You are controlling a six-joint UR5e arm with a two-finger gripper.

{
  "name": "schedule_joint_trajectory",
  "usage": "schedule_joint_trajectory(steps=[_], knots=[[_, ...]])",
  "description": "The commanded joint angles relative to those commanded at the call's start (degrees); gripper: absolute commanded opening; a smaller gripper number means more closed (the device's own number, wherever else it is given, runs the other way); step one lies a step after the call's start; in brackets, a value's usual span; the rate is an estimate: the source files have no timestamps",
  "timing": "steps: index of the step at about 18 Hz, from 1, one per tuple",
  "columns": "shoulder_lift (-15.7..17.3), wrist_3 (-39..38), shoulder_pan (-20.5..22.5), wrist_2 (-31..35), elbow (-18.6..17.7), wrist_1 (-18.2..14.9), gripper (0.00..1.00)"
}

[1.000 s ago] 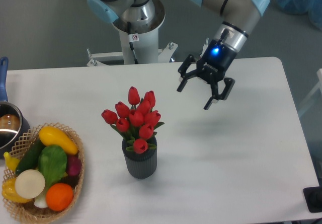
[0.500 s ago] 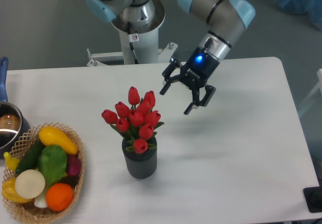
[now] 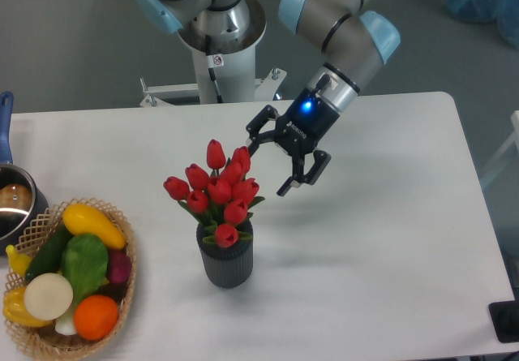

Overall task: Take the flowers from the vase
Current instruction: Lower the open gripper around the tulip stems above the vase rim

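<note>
Far left of the claw: wicker basket [image 3: 122,223] of mixed vegetables. Left and below: bunch of red tulip buds with green leaves [image 3: 217,189], standing in a short dark grey ribbed vase [image 3: 226,264] on the white tabletop [image 3: 389,239]. Black two-finger claw [image 3: 270,166]: released, fingers spread, just beside the uppermost buds.

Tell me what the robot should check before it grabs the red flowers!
1. Black two-finger gripper open: ok, the jaws are spread.
2. Gripper empty: ok.
3. Gripper around the bunch of red tulip buds: not ok, it sits beside the bunch's upper right.
4. Tulips standing in the dark grey ribbed vase: ok.
5. Vase upright on the white table: ok.
6. Wicker basket of vegetables out of the way: ok, it sits apart, left of the vase.
</note>
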Motion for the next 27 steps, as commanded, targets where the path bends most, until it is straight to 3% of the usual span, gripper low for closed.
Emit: schedule_joint_trajectory(steps=[4,27], knots=[[-1.3,-0.3,-1.0,-0.5,0.2,2.7,1.0],[-4.1,-2.5,-5.0,-4.8,3.3,2.9,1.0]])
